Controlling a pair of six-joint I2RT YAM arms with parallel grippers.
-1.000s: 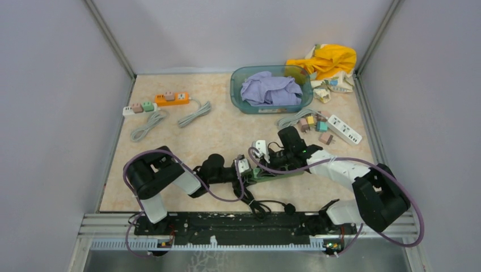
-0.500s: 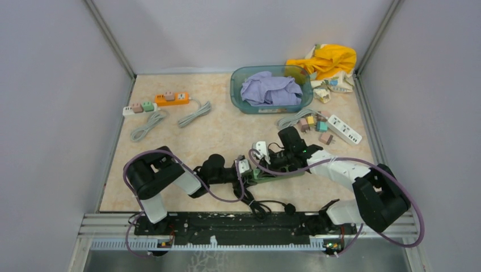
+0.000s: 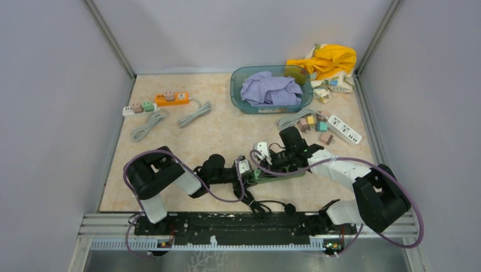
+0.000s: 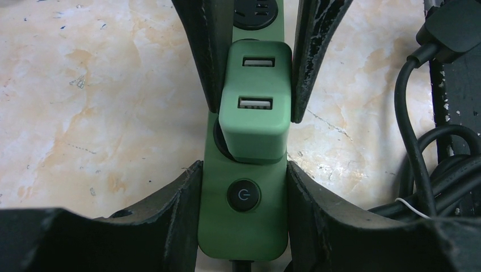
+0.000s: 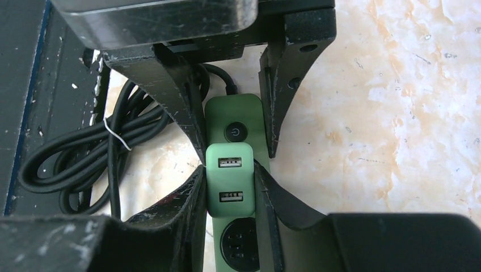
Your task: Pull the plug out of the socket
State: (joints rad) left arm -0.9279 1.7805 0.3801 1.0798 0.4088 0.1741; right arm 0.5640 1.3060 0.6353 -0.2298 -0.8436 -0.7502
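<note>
Right end effector [image 5: 230,170] tight on plug [image 5: 230,190]

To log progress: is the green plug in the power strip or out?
In. The green plug sits seated on the power strip, right gripper shut on it.

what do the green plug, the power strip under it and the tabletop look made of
The green plug: likely moulded plastic, matte pale green, with rounded edges and two metal-lined USB slots. The power strip: seemingly the same matte green plastic, with a glossy black button. The tabletop: beige with marble-like veining; stone or printed laminate, cannot tell.
</note>
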